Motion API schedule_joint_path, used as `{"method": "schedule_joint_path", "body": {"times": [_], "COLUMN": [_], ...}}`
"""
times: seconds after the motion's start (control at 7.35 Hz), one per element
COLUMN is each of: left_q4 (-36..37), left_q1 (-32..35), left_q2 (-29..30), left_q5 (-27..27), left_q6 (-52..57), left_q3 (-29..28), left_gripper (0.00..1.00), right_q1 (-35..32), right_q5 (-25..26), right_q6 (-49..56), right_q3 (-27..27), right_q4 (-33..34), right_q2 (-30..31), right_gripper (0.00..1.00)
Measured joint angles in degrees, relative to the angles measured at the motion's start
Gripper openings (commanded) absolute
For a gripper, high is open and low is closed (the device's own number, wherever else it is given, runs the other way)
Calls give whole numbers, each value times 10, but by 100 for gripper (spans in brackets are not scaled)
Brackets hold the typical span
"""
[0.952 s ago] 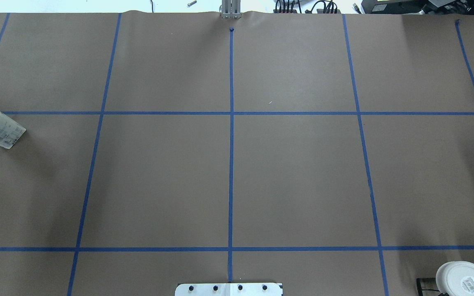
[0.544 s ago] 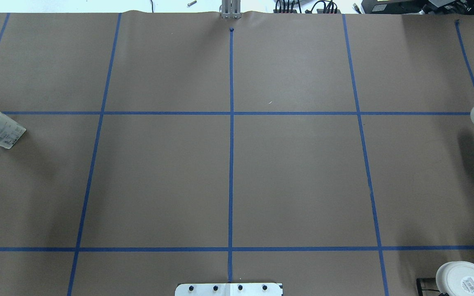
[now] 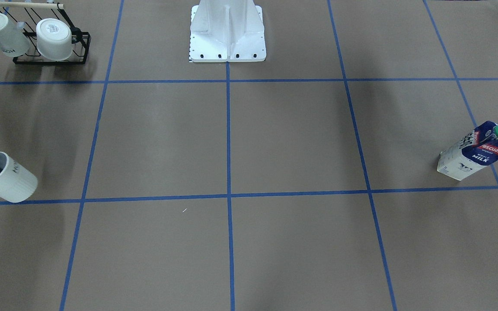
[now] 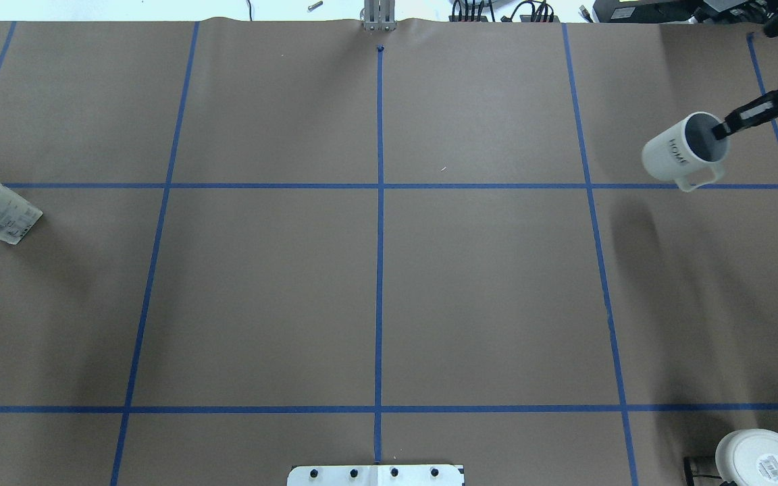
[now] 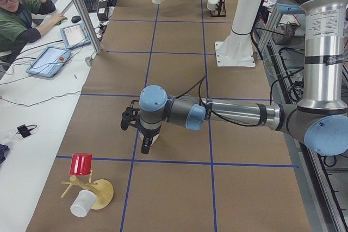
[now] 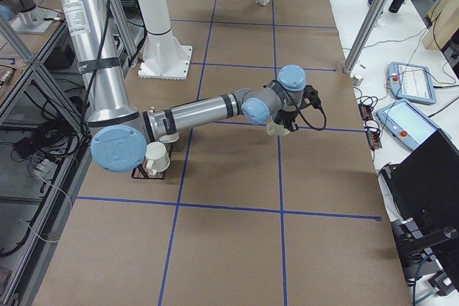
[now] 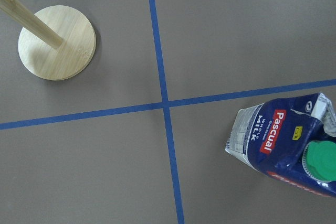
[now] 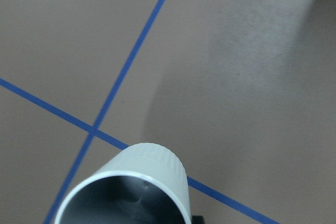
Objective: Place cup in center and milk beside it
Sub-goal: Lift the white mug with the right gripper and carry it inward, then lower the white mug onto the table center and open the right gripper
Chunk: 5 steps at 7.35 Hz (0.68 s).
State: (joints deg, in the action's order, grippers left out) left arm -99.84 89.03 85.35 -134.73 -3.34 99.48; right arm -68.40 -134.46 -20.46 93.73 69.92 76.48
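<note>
Cup (image 4: 683,155) is up off the table right now, pinched by the right gripper (image 4: 721,129). One finger (image 4: 743,116) reaches down inside the mouth and the jaws are clamped narrow on the rim wall, not wrapped around the body. It's the white mug with HOME printed on its side. It hangs about upright, mouth up toward the gripper, handle on the side facing the robot's base.

Relative to the center (image 4: 380,297), the cup is well off to the robot's right and a bit further out from the base, beyond the tape line (image 4: 595,223) on that side. So I'd say the carry has to head toward the robot's left and back toward the base. The mug needs no levelling before it goes down on the center.

Milk (image 3: 476,151) stands upright well away from the center on the other side, the robot's left, with its green cap on top. The left arm is clearly the nearer one for it, since its wrist camera looks down on the carton. The left gripper (image 5: 145,137) only shows in the side camera, so I can't tell whether it's spread or closed.

Task-wise, I'd call the cup step underway and the milk untouched.
</note>
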Motion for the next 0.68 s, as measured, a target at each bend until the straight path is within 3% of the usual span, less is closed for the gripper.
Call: {"method": "schedule_joint_path", "body": {"times": [0.41, 0.68], "left_q4": [0, 0], "left_q1": [0, 0], "left_q2": [0, 0], "left_q5": [0, 0], "left_q6": [0, 0], "left_q3": [0, 0], "left_gripper": [99, 99], "right_q1": [161, 232], "right_q5": [133, 170], "right_q6": [-245, -300], "right_q3": [12, 34], "right_q4": [22, 151], "right_q2": [-102, -182], "right_gripper": [0, 0]}}
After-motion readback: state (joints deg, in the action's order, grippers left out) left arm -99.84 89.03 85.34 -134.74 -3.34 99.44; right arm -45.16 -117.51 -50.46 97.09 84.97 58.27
